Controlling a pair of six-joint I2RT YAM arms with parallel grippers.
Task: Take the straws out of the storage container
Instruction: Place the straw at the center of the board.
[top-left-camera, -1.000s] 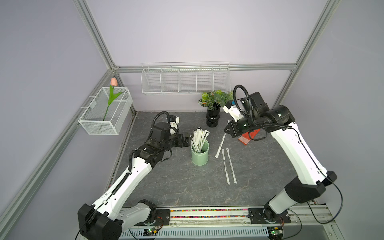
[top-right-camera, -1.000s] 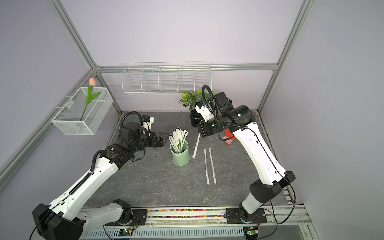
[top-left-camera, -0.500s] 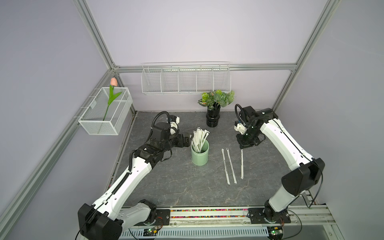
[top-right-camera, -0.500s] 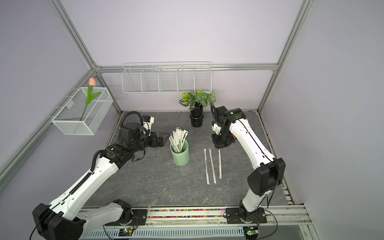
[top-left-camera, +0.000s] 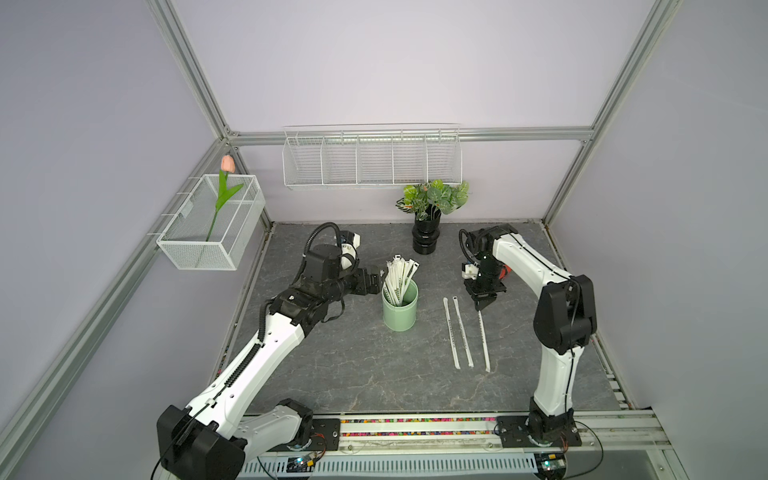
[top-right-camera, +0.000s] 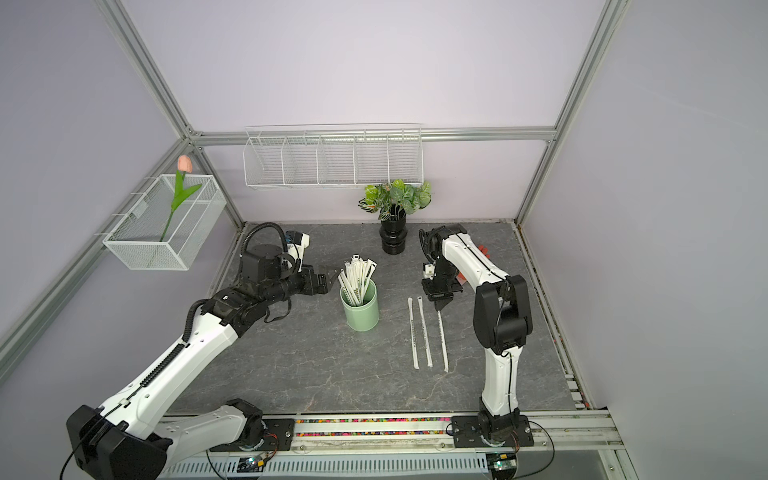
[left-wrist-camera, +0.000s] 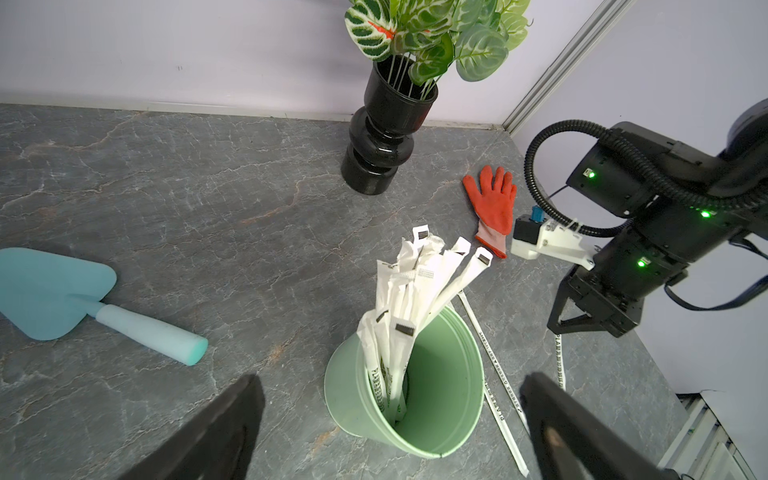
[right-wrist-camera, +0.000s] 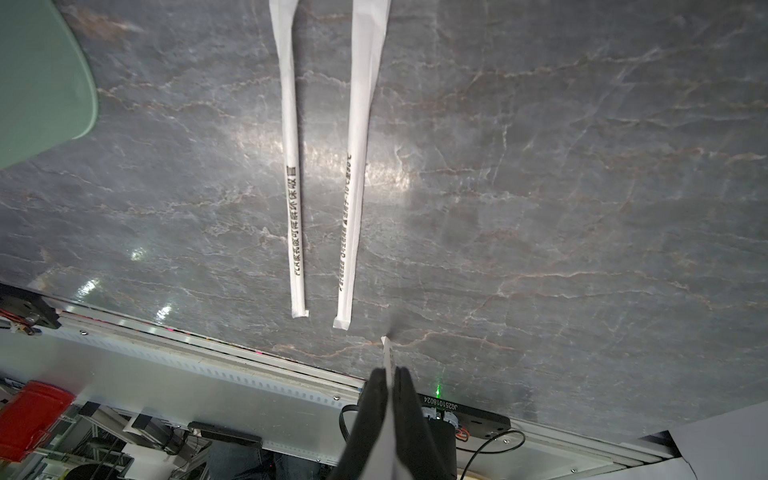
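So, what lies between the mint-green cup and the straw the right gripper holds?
Two wrapped straws lie flat, side by side, between the cup and the held straw; both top views show it.

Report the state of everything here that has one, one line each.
Cup, upright, partly filled with straws.
Straws in cup, standing, leaning together.
Two loose straws, flat on the table, side by side.
Third straw, pinched at one end, far tip near the table.
Right gripper, shut on third straw.
Left gripper, open, empty, beside cup.
Vase, upright.
Glove, lying flat.
Trowel, lying flat.
Tulip, standing in basket.
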